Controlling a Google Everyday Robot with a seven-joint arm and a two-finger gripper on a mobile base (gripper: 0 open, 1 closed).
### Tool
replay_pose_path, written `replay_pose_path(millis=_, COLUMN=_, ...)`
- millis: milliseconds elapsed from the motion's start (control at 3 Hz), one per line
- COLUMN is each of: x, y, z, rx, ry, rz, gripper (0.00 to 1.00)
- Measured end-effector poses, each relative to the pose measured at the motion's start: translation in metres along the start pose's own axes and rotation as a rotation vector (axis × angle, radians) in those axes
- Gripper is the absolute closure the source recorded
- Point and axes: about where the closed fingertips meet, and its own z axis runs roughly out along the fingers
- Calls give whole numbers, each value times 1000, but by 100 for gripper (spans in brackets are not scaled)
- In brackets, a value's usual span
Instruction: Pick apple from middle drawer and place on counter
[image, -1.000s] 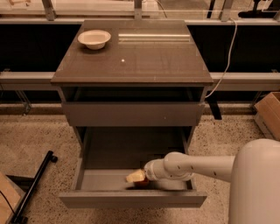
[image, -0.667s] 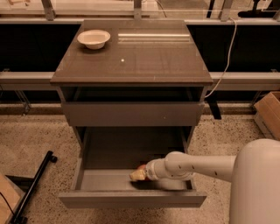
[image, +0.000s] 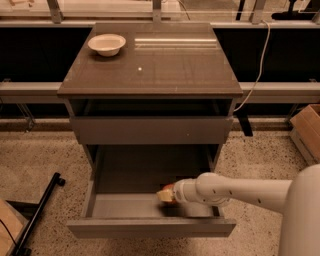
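The middle drawer (image: 150, 227) is pulled wide open at the bottom of the cabinet. My white arm reaches into it from the right. The gripper (image: 164, 196) is low inside the drawer, near its front middle. The apple's pale side shows right at the gripper's tip, with reddish skin just behind it. The gripper holds the apple. The counter (image: 175, 65) is the glossy dark top slab above.
A white bowl (image: 106, 44) sits on the counter's back left corner. The upper drawer (image: 150, 130) is slightly open above my arm. A black pole (image: 37, 215) lies on the floor at left, and a cardboard box (image: 307, 130) stands at right.
The gripper has shifted a little to the right and slightly up inside the drawer. The apple's pale side now shows at its tip.
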Motion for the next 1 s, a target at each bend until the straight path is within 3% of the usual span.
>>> replay_pose_path(millis=333, x=-37, y=-9, z=-43, rx=-19, ry=-106, rz=-23, gripper=100)
replay_pose_path(millis=667, x=-102, y=-38, z=-141, rx=-4, ry=-250, rz=-97, gripper=100)
replay_pose_path(millis=1000, x=-153, y=-73, z=-262, rx=69, ry=-333, rz=-183, gripper=100)
